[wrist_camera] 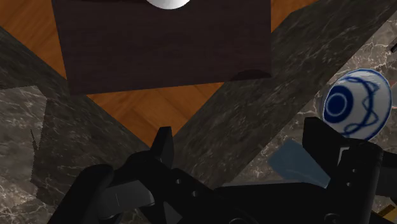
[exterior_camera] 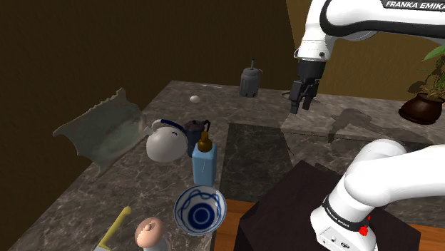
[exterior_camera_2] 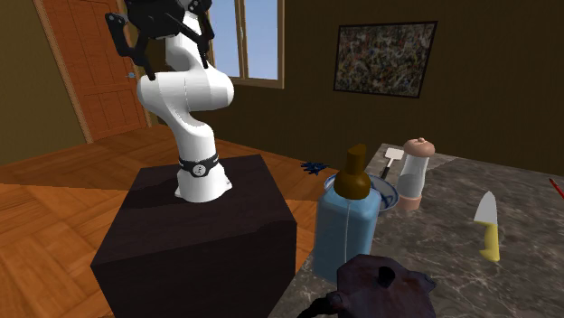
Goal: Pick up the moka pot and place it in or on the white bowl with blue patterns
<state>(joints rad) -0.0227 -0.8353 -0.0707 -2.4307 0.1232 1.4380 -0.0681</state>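
The fingers of the gripper (exterior_camera: 301, 107) stand apart and released, with nothing between them; the wrist view shows the same gap (wrist_camera: 242, 137). The hand hangs in the air above the far part of the tabletop (exterior_camera: 271, 150), pointing down.

The dark pot (exterior_camera: 249, 80), which I take to be the moka pot by its waisted body and lid knob, stands upright beside the white kettle. It lies toward the shoulder view's left of the fingers, nearer the camera and lower. The two are clearly apart. Its long axis is vertical, so a sideways clasp around the body looks the natural grip. A handle seems to stick out on the side facing the hand, though I cannot tell for sure.

The white bowl with blue rings (exterior_camera: 200, 209) sits empty at the near edge, close to the stand (exterior_camera: 285, 207) and well apart from the pot. A blue bottle (exterior_camera: 203, 160) stands between them. In the wrist view the bowl (wrist_camera: 356, 102) lies just beyond one finger, so the hand probably faces away from the pot and must shift toward it first.
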